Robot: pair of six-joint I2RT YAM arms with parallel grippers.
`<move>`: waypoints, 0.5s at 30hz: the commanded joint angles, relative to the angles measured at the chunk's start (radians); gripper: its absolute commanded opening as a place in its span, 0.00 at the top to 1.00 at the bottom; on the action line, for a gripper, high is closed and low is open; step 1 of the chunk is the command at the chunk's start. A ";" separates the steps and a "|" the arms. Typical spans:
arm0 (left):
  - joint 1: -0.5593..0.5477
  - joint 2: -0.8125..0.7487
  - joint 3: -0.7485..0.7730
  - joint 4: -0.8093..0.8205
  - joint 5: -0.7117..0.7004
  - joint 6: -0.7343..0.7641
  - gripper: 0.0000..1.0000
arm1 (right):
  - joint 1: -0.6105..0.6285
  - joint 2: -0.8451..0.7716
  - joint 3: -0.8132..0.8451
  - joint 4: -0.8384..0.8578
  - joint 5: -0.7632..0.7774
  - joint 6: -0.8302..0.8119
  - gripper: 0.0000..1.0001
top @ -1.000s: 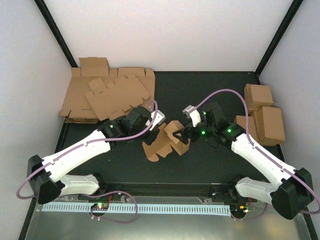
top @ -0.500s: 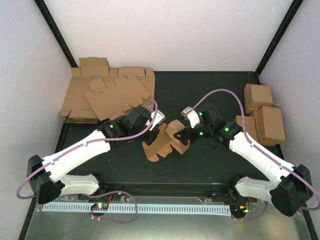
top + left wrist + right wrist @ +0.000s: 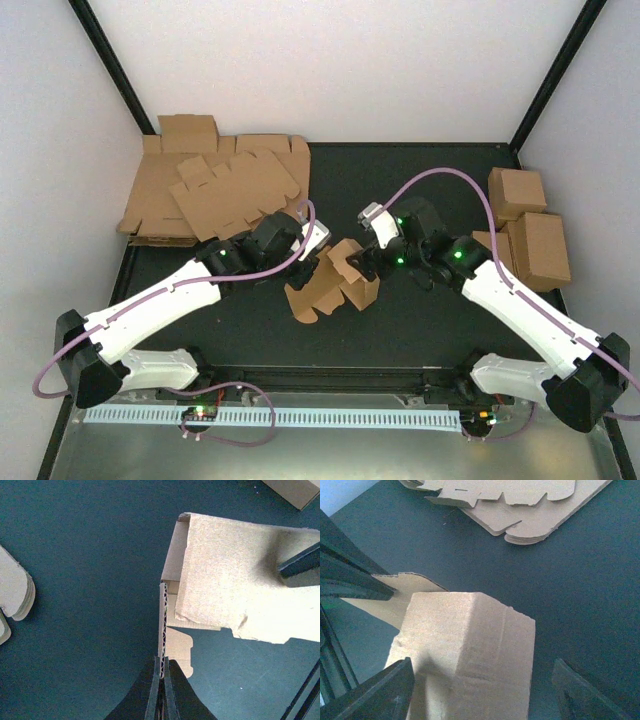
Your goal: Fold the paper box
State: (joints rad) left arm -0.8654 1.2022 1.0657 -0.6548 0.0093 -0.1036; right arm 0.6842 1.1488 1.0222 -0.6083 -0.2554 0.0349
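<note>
Box is held half-formed mid-frame above the table. Left fingers pinch a wall edge; right fingers straddle its panel, wide. If they close off-centre, the panel could buckle or twist out of the left pinch.

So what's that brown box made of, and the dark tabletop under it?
The paper box looks like plain brown corrugated cardboard, matte: its cut edge shows wavy fluting. The table seems a dark matte sheet; material unclear.
</note>
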 commanded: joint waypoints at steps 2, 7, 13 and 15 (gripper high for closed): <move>-0.005 0.003 0.045 -0.020 0.014 0.013 0.98 | 0.032 -0.006 0.050 -0.054 0.052 -0.028 0.27; -0.005 0.008 0.051 -0.022 0.018 0.012 0.98 | 0.073 0.019 0.043 -0.082 0.103 -0.035 0.41; -0.005 0.010 0.057 -0.028 0.024 0.008 0.98 | 0.105 0.043 0.022 -0.100 0.168 -0.035 0.48; -0.005 0.010 0.057 -0.029 0.024 0.008 0.98 | 0.121 0.051 0.025 -0.113 0.218 -0.035 0.48</move>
State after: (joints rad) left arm -0.8654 1.2068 1.0752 -0.6655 0.0151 -0.1040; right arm 0.7792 1.1851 1.0492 -0.6830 -0.1402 0.0044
